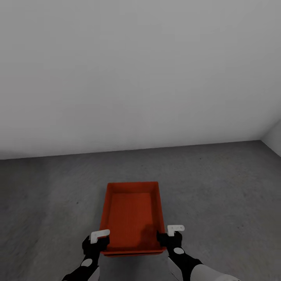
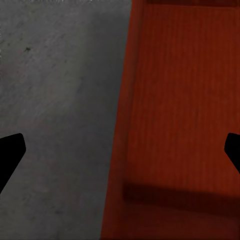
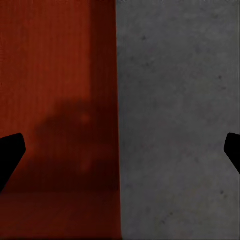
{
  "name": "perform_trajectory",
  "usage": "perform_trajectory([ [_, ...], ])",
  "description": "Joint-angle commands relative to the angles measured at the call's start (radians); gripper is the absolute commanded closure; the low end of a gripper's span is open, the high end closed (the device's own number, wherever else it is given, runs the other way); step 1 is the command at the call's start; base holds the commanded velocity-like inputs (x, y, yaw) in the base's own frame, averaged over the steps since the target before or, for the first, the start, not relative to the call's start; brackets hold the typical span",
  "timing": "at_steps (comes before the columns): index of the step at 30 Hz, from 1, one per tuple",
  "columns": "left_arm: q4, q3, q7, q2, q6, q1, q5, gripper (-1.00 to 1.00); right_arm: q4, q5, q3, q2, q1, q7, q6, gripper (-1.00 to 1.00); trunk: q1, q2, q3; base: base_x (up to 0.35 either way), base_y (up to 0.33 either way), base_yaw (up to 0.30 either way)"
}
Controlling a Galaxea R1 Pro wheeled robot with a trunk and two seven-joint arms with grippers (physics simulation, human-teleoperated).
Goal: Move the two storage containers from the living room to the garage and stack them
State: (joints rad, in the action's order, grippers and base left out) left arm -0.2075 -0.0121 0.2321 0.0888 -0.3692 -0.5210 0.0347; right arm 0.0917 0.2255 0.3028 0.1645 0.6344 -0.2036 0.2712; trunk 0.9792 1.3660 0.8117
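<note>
Two orange-red storage containers (image 1: 132, 210), one stacked on the other, lie lengthwise in front of me on the garage's dark grey floor (image 1: 218, 187); the upper one's inside is empty. My left gripper (image 1: 100, 239) is at its left wall near the near corner, and my right gripper (image 1: 169, 234) is at its right wall. In the left wrist view the left gripper (image 2: 120, 150) is open, its fingers wide apart astride the container (image 2: 185, 100) wall. The right gripper (image 3: 120, 150) is likewise open astride the container (image 3: 50, 75) wall. Neither pair of fingers touches it.
A plain pale grey wall (image 1: 140, 78) runs across ahead, meeting a side wall (image 1: 273, 136) at the right. Rough grey floor (image 2: 55, 100) spreads on both sides of the stacked containers and beyond their far end.
</note>
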Motion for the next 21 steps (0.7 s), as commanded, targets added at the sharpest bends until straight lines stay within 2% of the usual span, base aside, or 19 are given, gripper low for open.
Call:
perform_trajectory([
  [1,0.001,-0.002,0.003,0.0,-0.004,-0.001,0.004,-1.0,-0.001,0.009,0.009,0.0,0.001,-0.004,0.003,-1.0,-0.004,-0.007,-0.003,0.0,0.0,0.0],
  [21,0.001,-0.002,0.003,0.0,-0.004,-0.001,0.004,-1.0,-0.001,0.009,0.009,0.0,0.001,-0.002,0.003,-1.0,-0.081,-0.147,-0.065,0.0,0.0,0.0],
])
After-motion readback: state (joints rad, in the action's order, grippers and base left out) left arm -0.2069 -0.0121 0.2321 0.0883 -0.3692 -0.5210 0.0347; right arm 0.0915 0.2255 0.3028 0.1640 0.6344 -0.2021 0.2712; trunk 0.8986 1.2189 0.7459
